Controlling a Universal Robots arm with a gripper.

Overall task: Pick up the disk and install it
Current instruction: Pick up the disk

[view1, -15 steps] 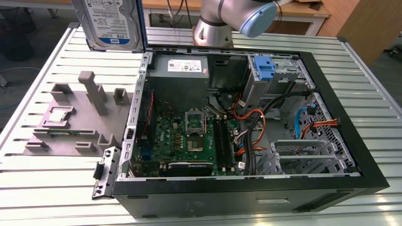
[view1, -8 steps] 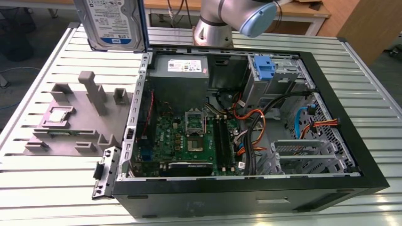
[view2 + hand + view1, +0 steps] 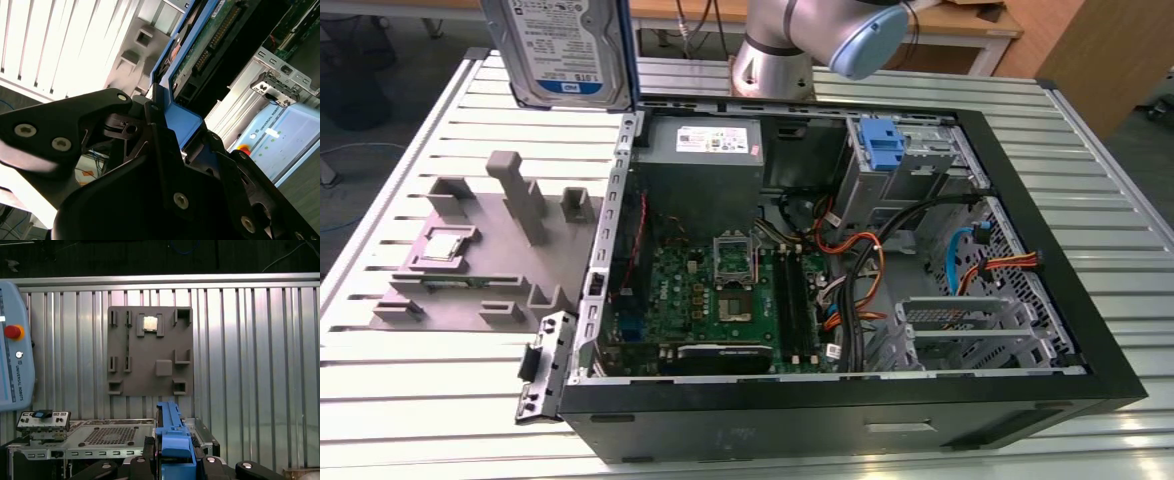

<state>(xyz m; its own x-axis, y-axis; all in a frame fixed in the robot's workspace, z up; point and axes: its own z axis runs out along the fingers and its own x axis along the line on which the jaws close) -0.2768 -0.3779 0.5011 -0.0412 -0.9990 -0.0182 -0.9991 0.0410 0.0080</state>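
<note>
The disk (image 3: 567, 50), a silver hard drive with a white-and-blue label, hangs upright in the air at the exterior view's upper left. It is above the grey fixture and the open computer case's left wall. In the second wrist view my gripper (image 3: 159, 125) is shut on the disk's blue rail (image 3: 182, 120), and the disk's green circuit-board underside (image 3: 210, 40) extends away from the black fingers (image 3: 125, 130). The first wrist view shows the same blue rail (image 3: 172, 432) clamped between the gripper's black parts.
The open computer case (image 3: 1107, 390) lies on the slatted metal table (image 3: 427, 400), with the motherboard (image 3: 720, 300), a grey cage with a blue latch (image 3: 887, 150) and a second grey cage (image 3: 961, 330) inside. A grey fixture (image 3: 494, 250) holds a small square chip (image 3: 150, 323). A teach pendant (image 3: 15, 345) is nearby.
</note>
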